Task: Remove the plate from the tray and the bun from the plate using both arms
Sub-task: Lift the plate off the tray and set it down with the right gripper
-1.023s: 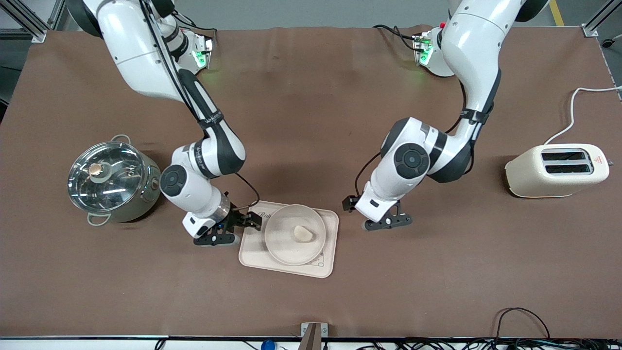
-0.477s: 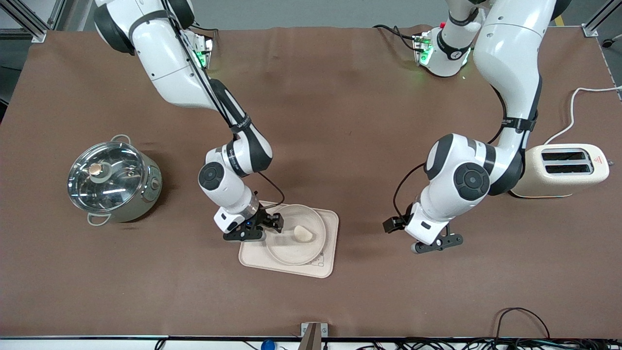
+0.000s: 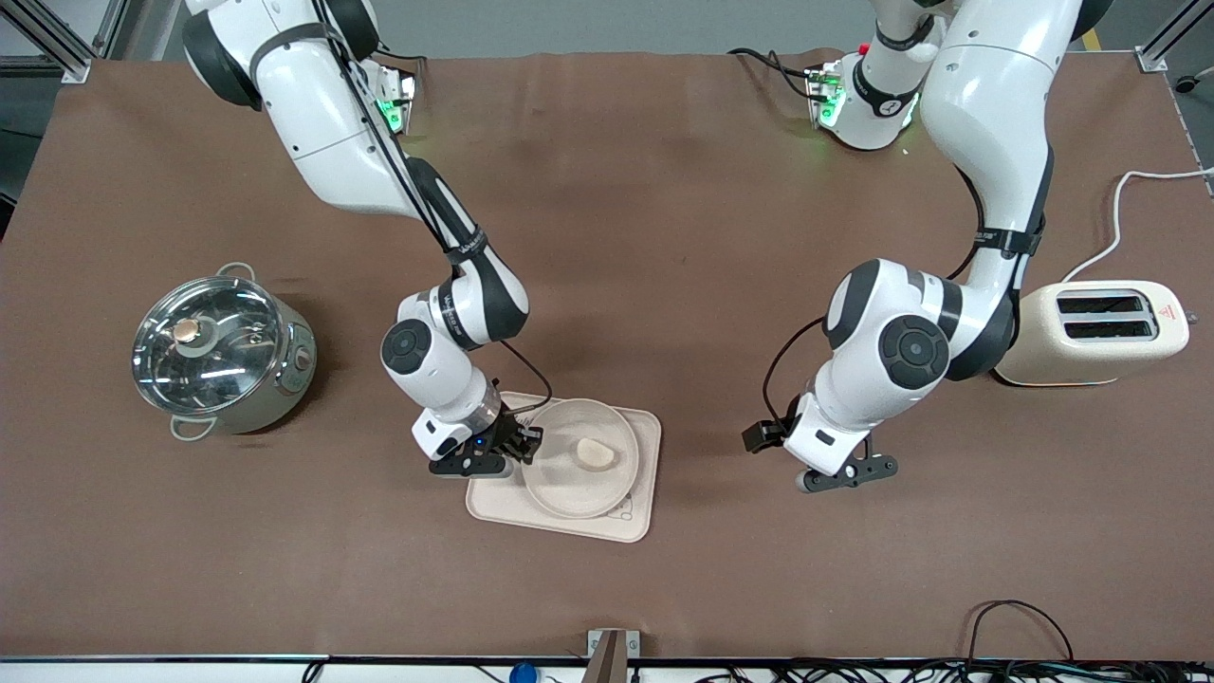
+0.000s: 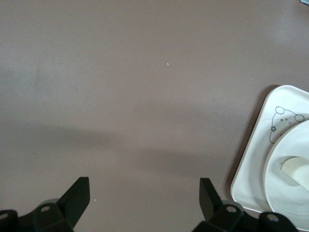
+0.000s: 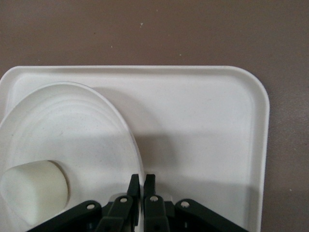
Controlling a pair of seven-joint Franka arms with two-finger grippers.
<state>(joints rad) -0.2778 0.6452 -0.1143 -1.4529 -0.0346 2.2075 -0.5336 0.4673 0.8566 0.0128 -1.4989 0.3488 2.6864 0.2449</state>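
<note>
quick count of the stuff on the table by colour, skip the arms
cream-white: 4 (plate, bun, tray, toaster)
silver: 1 (pot)
total: 5

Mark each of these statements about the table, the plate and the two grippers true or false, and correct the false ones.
1. The bun lies on the plate. True.
2. The plate sits on bare table. False: it rests on the tray.
3. The right gripper is shut on the plate's rim. True.
4. The left gripper holds the toaster. False: it is open over bare table.
5. The pot has no lid. False: a glass lid covers it.
</note>
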